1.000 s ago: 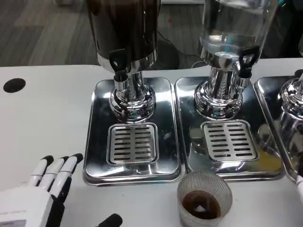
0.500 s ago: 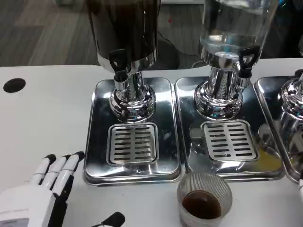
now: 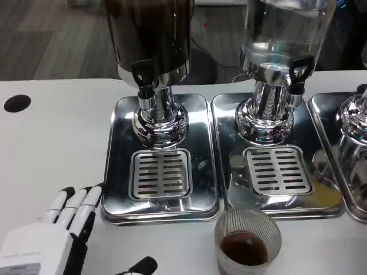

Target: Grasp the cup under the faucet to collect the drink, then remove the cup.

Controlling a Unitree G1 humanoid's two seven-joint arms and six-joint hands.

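at the near edge of the white table [image 3: 51,137] sits the cup [image 3: 248,240], a ribbed clear one with dark drink pooled in its bottom, standing upright on the tabletop just in front of the seam between two steel trays. over at the near left corner, the left hand [image 3: 54,238] hovers flat above the table, white back up, fingers stretched forward and close side by side, holding nothing, thumb tip poking out dark near the bottom edge. its fingertips [image 3: 86,197] reach right up beside the left tray's front corner. the left drip tray [image 3: 114,172] carries a slotted grate [image 3: 160,174], and behind that rises the chrome base of the dark dispenser [image 3: 153,40], its black-handled faucet [image 3: 143,80] pointing down over the tray. next tray [image 3: 321,166] to the right holds its own grate and the clear dispenser [image 3: 284,34]. far left, a black round hole [image 3: 17,103] marks the tabletop. a third chrome base [image 3: 355,114] shows at the right edge.
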